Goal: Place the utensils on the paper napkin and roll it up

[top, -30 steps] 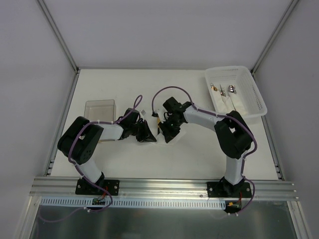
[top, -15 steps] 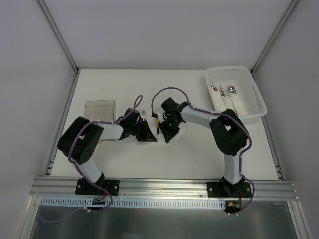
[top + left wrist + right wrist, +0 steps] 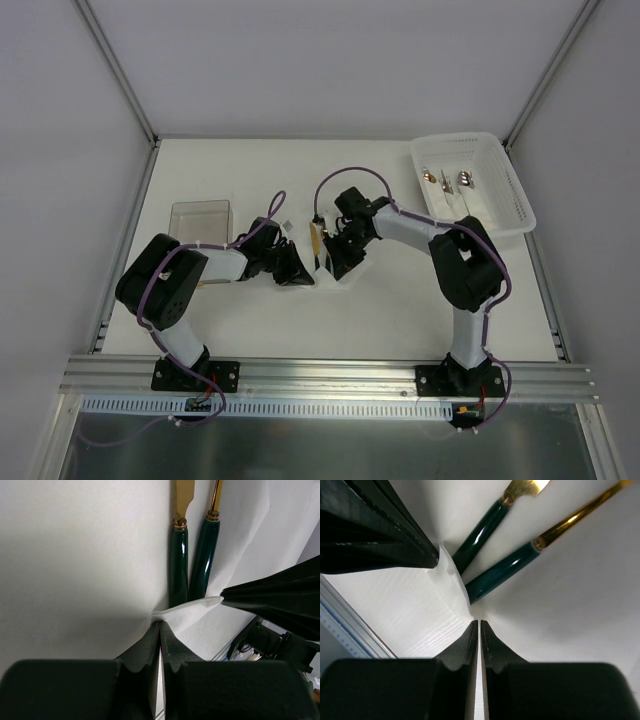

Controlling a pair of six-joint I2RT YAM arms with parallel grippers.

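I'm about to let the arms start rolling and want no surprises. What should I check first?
1. Grip of left fingers on napkin edge: ok.
2. Grip of right fingers on the same edge: ok.
3. Two green-handled utensils side by side on the napkin: ok.
4. Fold covers both handle ends: cannot tell.
5. The basket emptied: not ok, cutlery lies inside.

We see two utensils with glossy dark green handles and gold heads, and a white paper napkin with a fine ribbed grain. The left end effector and right end effector are black, the cables purple, the basket white.
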